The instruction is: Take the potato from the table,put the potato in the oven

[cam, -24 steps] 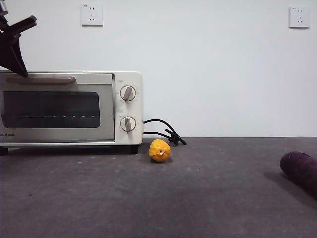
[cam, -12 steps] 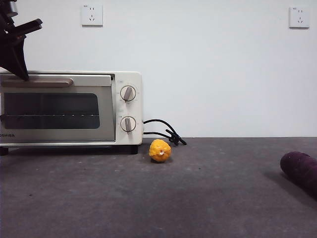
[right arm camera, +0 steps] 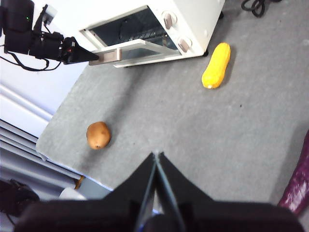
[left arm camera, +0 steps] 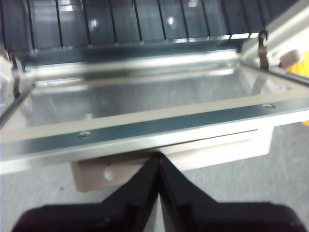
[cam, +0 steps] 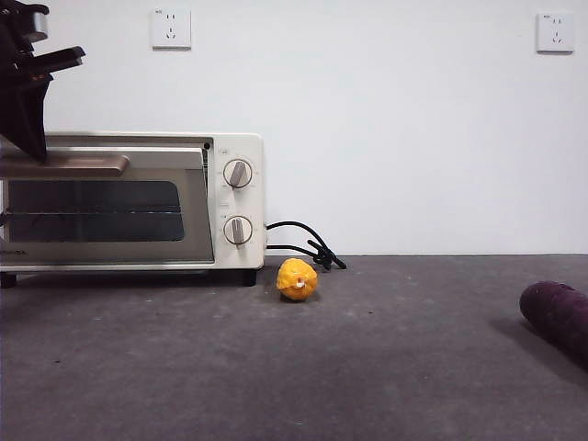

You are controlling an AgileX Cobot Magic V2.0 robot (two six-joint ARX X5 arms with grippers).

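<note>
Oven [cam: 129,202]: cream-white toaster oven at the back left of the table [cam: 367,367], glass door tipped partway open from the top, two grey knobs on its right panel, black cord [cam: 303,246] trailing from its right side.

Left gripper [left arm camera: 158,162]: at the door's bar handle [left arm camera: 169,157]; jaws pressed together to a point against the handle, with nothing seen between them. In the front view it shows as a dark shape at the top left, above the handle.

Right gripper [right arm camera: 157,157]: held high above the table, jaws closed on nothing.

Potato [right arm camera: 98,135]: orange-brown, lying alone near the table's edge, well apart from the oven, touched by neither gripper; out of the front view.

Yellow vegetable [cam: 297,278]: bumpy, on the table just beside the oven's front right corner, near the cord.

Purple vegetable [cam: 557,317]: dark, oblong, at the table's right side.
</note>
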